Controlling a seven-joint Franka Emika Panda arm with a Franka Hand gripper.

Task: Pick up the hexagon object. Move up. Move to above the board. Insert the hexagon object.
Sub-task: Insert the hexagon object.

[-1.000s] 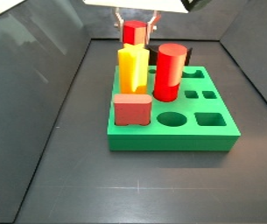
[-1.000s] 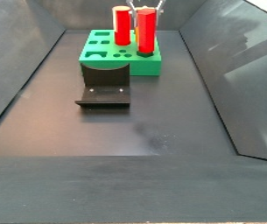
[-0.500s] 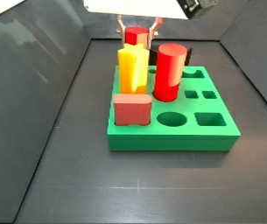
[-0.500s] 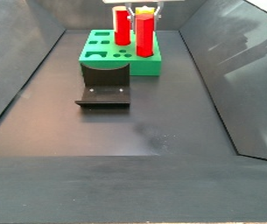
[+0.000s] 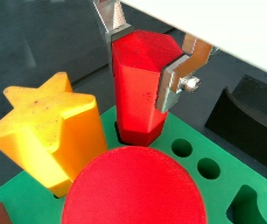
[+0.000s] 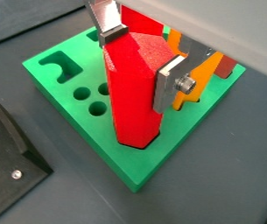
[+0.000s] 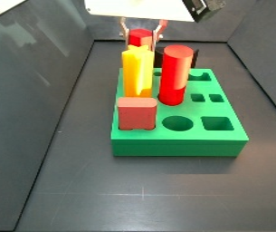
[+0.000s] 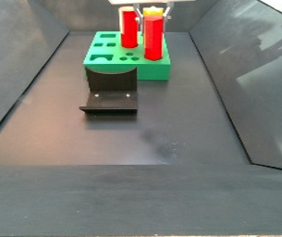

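Gripper (image 5: 145, 59) sits over the far end of the board (image 6: 66, 94), fingers (image 6: 106, 22) closed against opposite faces of the hexagon (image 5: 139, 87). Hexagon stands upright between the plates, its lower end down in a hole at the board's corner in both wrist views. Just beside the gripper: yellow star (image 5: 45, 131), upright in the board. Nearer the wrist camera than the gripper, the red cylinder (image 5: 129, 191). In a side view, cube (image 7: 137, 113) sits at the board's near corner, well away from the gripper (image 7: 143, 29). Fixture (image 8: 110, 97) on the floor, off the board, apart from the gripper (image 8: 155, 8).
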